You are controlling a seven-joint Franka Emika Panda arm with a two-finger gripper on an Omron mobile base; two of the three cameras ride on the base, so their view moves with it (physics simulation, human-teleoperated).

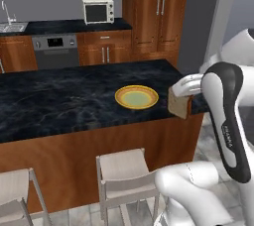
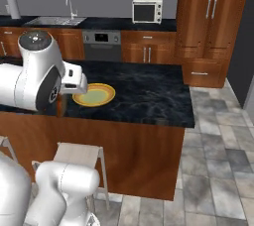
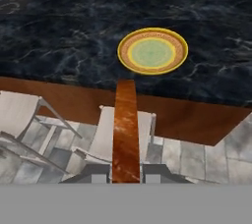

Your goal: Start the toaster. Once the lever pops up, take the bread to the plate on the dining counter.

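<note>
My gripper is shut on the bread, a brown-crusted slice seen edge-on between the two finger tips. In the left base view the bread hangs under the gripper at the near right edge of the dining counter. The yellow plate with a pale green centre lies on the black marble top, a little left of and beyond the slice. From the hand the plate sits ahead, past the counter's front edge. In the right base view the plate lies just beside the white hand. The toaster is out of view.
Pale stools stand against the counter's wood front, below the gripper. Behind it are a white toaster oven on the back counter, a built-in oven, a sink and tall wood cabinets. Tiled floor lies to the right.
</note>
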